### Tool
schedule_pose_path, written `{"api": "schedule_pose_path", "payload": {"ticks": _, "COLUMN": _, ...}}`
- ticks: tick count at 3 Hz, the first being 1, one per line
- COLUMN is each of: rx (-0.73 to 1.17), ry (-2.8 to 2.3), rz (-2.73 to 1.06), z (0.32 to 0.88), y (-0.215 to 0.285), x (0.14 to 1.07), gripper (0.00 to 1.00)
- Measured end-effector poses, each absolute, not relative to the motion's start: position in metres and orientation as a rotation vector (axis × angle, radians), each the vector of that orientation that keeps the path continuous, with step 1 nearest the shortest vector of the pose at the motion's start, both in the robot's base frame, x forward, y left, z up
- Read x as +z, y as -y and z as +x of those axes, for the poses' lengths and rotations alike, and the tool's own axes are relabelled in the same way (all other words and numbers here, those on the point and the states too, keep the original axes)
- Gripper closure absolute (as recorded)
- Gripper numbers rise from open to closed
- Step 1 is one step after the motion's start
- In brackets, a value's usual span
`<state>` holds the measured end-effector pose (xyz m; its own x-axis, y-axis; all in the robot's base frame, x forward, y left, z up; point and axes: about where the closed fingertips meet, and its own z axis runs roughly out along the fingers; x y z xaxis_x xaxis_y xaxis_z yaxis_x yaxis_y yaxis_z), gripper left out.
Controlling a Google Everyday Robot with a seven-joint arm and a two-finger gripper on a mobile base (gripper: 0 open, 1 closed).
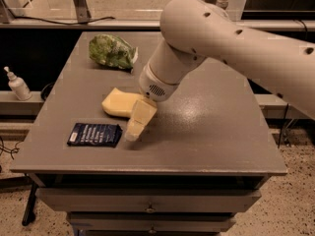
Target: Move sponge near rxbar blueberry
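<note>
Gripper (134, 131) touching sponge (117, 103), near rxbar blueberry (94, 134), table (206, 141) front-left.

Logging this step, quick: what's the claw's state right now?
Claw: cannot be told. It is down at the table, against the sponge, close to the blue snack bar.

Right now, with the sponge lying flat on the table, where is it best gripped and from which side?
Probably across its short width, coming down from above: the sponge lies flat on the table, thick enough that its long side faces give opposing surfaces. The end effector is low at the sponge's near end, close to the rxbar blueberry.
</note>
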<state>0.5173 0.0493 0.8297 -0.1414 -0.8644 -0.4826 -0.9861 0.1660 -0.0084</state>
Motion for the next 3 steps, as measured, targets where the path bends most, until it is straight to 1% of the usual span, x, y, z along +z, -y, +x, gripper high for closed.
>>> {"api": "schedule_pose_path", "payload": {"ticks": 1, "rx": 0.488, "ry": -2.074, "rz": -1.789, "z": 0.503, "y": -0.046, "x": 0.828, "gripper": 0.0}}
{"api": "schedule_pose_path", "payload": {"ticks": 3, "rx": 0.583, "ry": -2.059, "rz": -1.898, "z": 0.473, "y": -0.058, "x": 0.82, "gripper": 0.0}}
